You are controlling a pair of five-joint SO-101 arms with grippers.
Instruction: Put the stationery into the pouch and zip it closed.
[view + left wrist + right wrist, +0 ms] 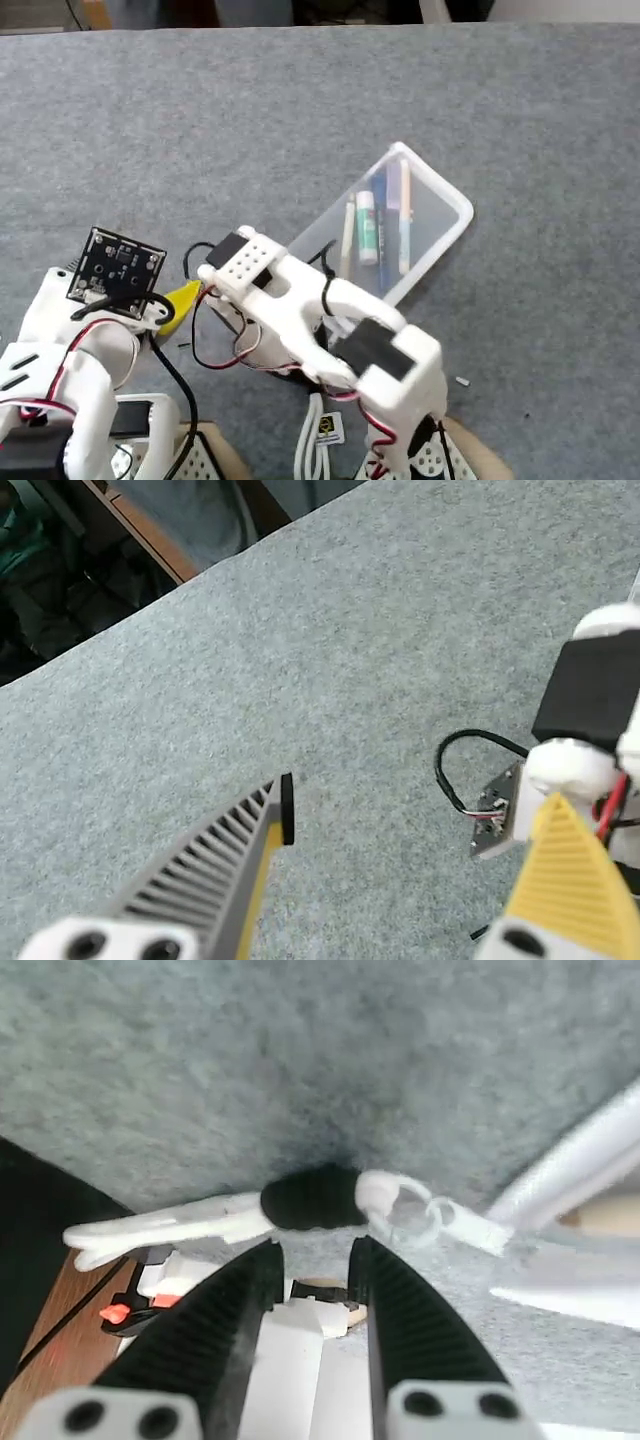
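Observation:
A clear pouch [425, 215] lies on the grey carpet right of centre, holding several pens, among them a green-and-white marker [369, 228]. The right arm [300, 300] reaches over the pouch's near left end. In the right wrist view, my right gripper [313, 1252] is open by a narrow gap, its black fingertips just short of a white cable with a black tie around it. A pouch corner [570, 1260] shows beside it. My left gripper [415, 810] stands wide open over bare carpet, its yellow finger [181, 304] left of the right arm.
The grey carpet [200, 130] runs to the far edge, with dark furniture behind. Cables and both arm bases crowd the near edge. A small white scrap [461, 381] lies to the right of the right arm.

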